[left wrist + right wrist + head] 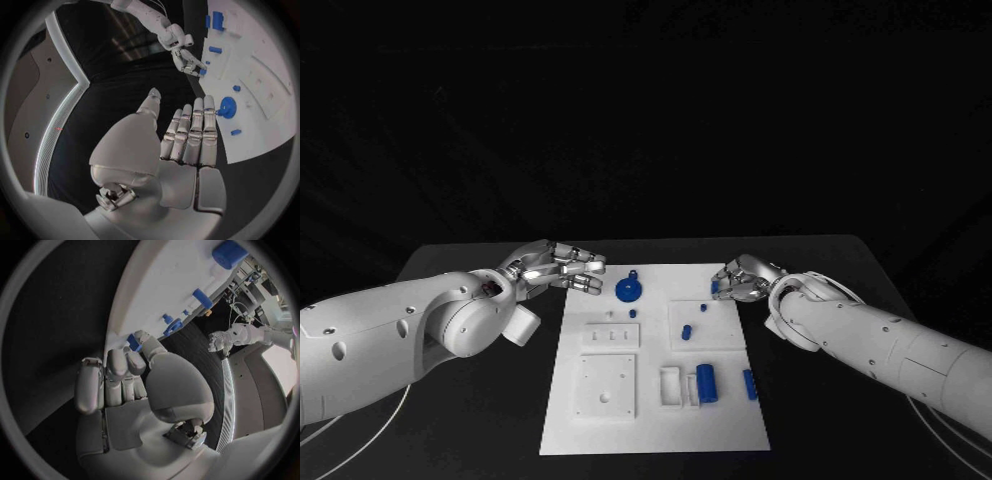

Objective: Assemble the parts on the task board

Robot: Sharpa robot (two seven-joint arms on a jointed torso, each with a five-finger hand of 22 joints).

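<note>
Head view: white board [661,440] lies mid-table, long side running away from the robot.

Left hand [557,266]: at the board's far left corner, just off its edge, fingers apart and stretched toward the board, nothing held. In the left wrist view the same hand [187,135] has its fingers straight and side by side, thumb apart, tips near the round part [227,107]; contact cannot be told.

Right hand [743,279]: at the board's far right edge, fingers curled in. A small blue piece [715,288] shows at its fingertips; in the right wrist view this piece [133,341] sits between thumb and fingers, so it appears pinched.

Parts on board:
- round part [630,290], with a small knob, far end, left of centre.
- small peg [632,313], just nearer than the round part.
- short cylinder [687,329], on a raised white block, centre right.
- small peg [702,307], beside that block's far edge.
- cylinder lying on its side, near end, beside a white holder [672,386].
- slim bar [750,384], right of the cylinder, near the board's right edge.
</note>
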